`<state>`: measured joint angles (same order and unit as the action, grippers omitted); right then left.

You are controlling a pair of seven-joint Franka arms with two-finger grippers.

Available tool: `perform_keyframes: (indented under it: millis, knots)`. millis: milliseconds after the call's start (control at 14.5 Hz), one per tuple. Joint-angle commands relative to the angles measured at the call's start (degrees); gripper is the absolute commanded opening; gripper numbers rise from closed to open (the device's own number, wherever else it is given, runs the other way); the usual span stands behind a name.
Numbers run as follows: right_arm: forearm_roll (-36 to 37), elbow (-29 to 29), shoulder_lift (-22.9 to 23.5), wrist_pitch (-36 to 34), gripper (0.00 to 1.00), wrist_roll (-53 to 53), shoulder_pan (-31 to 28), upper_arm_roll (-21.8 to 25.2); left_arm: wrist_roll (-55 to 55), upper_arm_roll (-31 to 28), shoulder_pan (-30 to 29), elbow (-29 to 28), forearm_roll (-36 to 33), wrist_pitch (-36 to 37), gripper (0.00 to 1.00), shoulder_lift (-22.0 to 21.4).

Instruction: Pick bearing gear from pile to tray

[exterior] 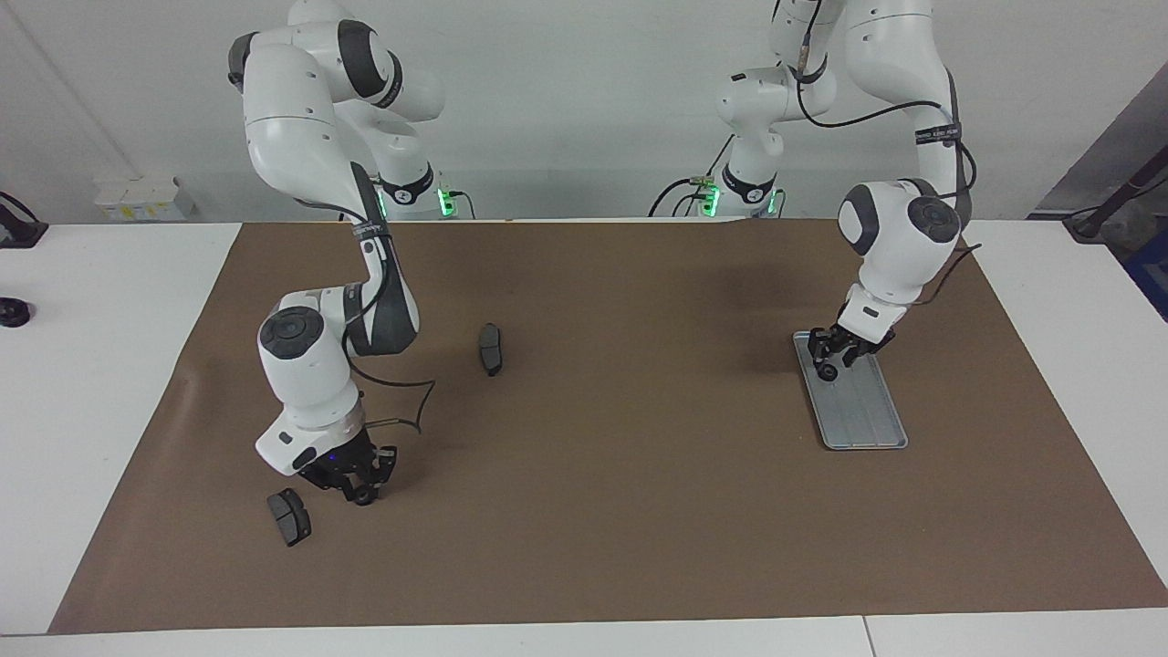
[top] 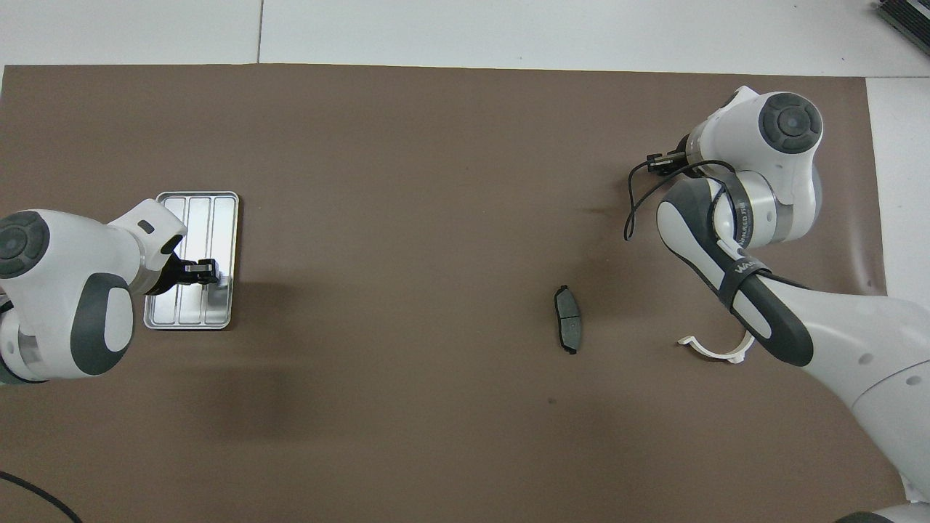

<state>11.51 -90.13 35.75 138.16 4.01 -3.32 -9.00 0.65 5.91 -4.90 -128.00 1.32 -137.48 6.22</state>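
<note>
Gear (exterior: 826, 372) sits on tray (exterior: 867, 420), at its robot-side end, under left gripper (exterior: 837, 354), jaws spread. Toward the right arm's end, right gripper (exterior: 358, 488) pinches second gear (exterior: 363, 495); pad (exterior: 289, 516) at its 8 o'clock, facing view.

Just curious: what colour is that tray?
Silver-grey metal with lengthwise grooves; the tray shows best in the overhead view.

Tray (exterior: 862, 411) toward left arm's end; two brake pads (exterior: 491, 349), bracket (top: 716, 351) toward right arm's end.
</note>
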Motion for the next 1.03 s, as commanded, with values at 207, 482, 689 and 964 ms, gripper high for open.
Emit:
perform_keyframes:
  millis: [207, 482, 689, 964]
  knots:
    - [0.2, 1.3, -2.6, 0.4, 0.04, 8.5, 6.1, -6.1, -0.7, -0.3, 0.9, 10.0, 0.6, 10.3, 1.00, -1.7]
    - [0.4, 3.7, -2.6, 1.1, 0.04, 18.4, 14.9, -6.7, 1.8, -0.1, 1.7, 21.3, 0.5, 24.2, 1.00, -2.1]
    - [0.2, 2.8, -2.0, 6.3, 0.04, 20.9, 21.1, -6.7, 5.4, -0.1, 3.7, 24.9, 0.2, 27.9, 1.00, -3.6]
    - [0.9, 3.6, 0.4, 11.0, 0.07, 23.9, 27.8, -6.6, 10.3, 0.7, 6.0, 29.0, 0.3, 29.7, 1.00, -2.7]
